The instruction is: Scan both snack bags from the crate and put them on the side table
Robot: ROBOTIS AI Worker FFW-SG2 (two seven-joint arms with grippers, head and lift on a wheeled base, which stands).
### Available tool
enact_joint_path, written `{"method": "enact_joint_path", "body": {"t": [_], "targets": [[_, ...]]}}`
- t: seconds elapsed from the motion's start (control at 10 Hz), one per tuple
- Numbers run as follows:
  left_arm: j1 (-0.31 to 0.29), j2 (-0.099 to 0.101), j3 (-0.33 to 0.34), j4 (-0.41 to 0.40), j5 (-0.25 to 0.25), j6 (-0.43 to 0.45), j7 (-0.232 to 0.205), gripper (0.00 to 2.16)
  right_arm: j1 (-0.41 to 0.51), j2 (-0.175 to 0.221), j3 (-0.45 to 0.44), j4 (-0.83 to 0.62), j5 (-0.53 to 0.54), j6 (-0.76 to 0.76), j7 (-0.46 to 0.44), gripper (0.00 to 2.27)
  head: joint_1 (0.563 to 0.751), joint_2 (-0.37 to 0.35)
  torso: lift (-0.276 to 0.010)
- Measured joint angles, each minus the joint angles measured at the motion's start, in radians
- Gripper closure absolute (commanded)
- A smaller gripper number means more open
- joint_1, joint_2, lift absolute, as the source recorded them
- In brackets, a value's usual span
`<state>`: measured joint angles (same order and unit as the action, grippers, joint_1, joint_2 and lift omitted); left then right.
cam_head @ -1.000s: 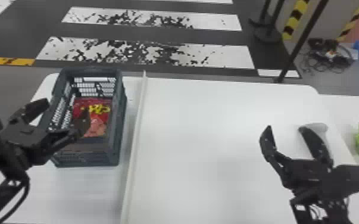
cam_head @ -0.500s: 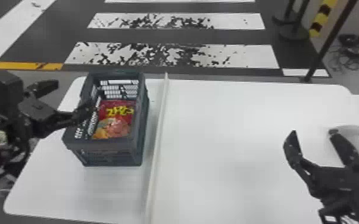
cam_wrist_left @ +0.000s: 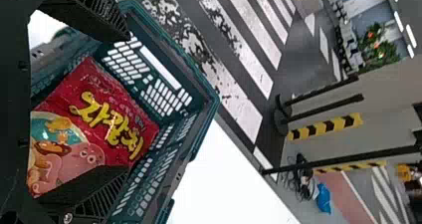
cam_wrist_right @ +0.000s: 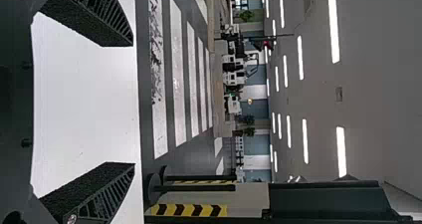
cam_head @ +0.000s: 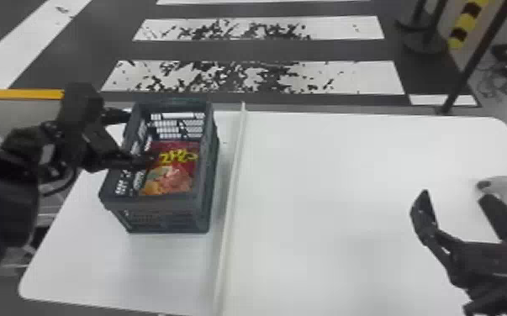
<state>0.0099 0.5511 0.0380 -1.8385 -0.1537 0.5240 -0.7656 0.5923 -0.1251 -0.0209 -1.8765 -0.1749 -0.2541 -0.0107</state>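
- The right gripper is held spread, nothing gripped.
- What seems the scanner is laid on the table, ungripped.
- The left gripper is spread wide at the crate.
- Inside, the red snack bag is ungrasped; lift, scan and placing are presumably left. The other's progress cannot be told.

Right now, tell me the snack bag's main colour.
Red, with yellow lettering; it shows best in the left wrist view.

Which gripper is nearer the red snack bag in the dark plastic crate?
Left. Left gripper: at left rim of crate. Right gripper: over white table, far right of bag.
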Motion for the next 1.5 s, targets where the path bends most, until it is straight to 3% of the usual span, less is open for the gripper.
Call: {"method": "enact_joint_path", "body": {"t": [0.3, 0.5, 0.7, 0.8, 0.9, 1.3, 1.4, 1.5], "targets": [[-0.161, 0.006, -0.173, 0.164, -0.097, 0.014, -0.091, 0.08, 0.013, 0.001, -0.008, -0.016, 0.002, 0.012, 0.0, 0.07, 0.695, 0.033, -0.087], [-0.246, -0.009, -0.26, 0.274, -0.148, 0.027, -0.135, 0.08, 0.018, 0.001, -0.012, -0.025, 0.002, 0.019, 0.0, 0.07, 0.695, 0.025, -0.087], [-0.328, -0.044, -0.354, 0.387, -0.205, 0.04, -0.165, 0.09, 0.019, -0.001, -0.015, -0.027, 0.001, 0.029, 0.0, 0.07, 0.695, 0.006, -0.087], [-0.358, -0.083, -0.367, 0.43, -0.253, 0.042, -0.209, 0.09, 0.02, -0.003, -0.016, -0.028, -0.002, 0.029, 0.0, 0.07, 0.695, -0.002, -0.087], [-0.369, -0.112, -0.361, 0.455, -0.292, 0.043, -0.218, 0.09, 0.015, -0.007, -0.014, -0.028, -0.007, 0.034, 0.0, 0.07, 0.695, -0.014, -0.087], [-0.37, -0.127, -0.342, 0.529, -0.342, 0.046, -0.226, 0.09, -0.01, -0.028, -0.005, -0.024, -0.025, 0.064, 0.0, 0.08, 0.695, 0.016, -0.087], [-0.37, -0.139, -0.332, 0.554, -0.365, 0.046, -0.225, 0.09, -0.015, -0.031, -0.005, -0.019, -0.032, 0.067, 0.0, 0.08, 0.695, 0.022, -0.087], [-0.359, -0.169, -0.302, 0.577, -0.412, 0.046, -0.217, 0.12, -0.024, -0.034, 0.0, -0.014, -0.036, 0.071, 0.0, 0.08, 0.695, 0.026, -0.087]]}}
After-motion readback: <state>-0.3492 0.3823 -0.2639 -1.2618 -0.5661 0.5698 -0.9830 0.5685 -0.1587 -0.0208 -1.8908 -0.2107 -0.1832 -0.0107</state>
